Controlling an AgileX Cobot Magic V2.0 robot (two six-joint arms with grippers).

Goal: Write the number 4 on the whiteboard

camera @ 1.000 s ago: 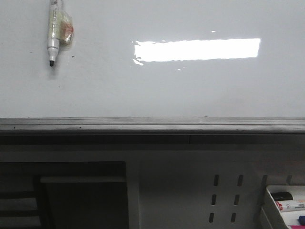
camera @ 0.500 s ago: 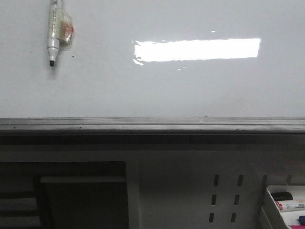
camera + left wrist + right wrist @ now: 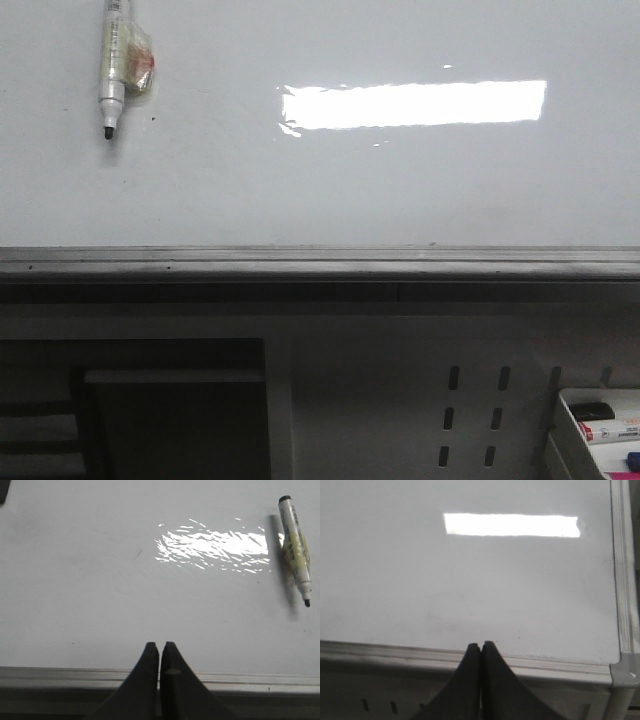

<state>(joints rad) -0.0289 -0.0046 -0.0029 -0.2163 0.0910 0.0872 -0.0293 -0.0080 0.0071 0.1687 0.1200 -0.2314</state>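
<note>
Front view: nothing has changed vs 1 s and 0.5 s ago. The marker [image 3: 113, 68] lies at the same spot on the whiteboard [image 3: 400, 190], top left, uncapped w/ dark tip pointing toward the rail, yellowish tape w/ a red patch around its barrel. Glare strip [image 3: 413, 104] same too. No arm or hand enters this view. Meaning for the task, my read: work hasn't begun. No number 4 anywhere on the board, only a tiny speck near the marker tip. Next step is prob. picking up the marker. Marker's rear end is cut off by the frame top. Below the grey rail, a perforated panel and, at lower right, a tray [image 3: 570, 420] w/ other markers, cut off by the edge.

Left wrist view: left hand [image 3: 160, 647] has its two black fingers pressed together, holding nothing, hanging over the rail at the board's near edge. Marker [image 3: 296, 550] sits well apart from it, off to one side, next to the glare. A faint short scratch-like line on the board; can't tell if ink or scuff. Dark object at the frame corner, too cropped to ID.

Right wrist view: right hand [image 3: 481, 646] likewise fully closed, empty, above the rail near the board's corner. Board surface here is blank apart from faint smudges. No marker visible in this view.
</note>
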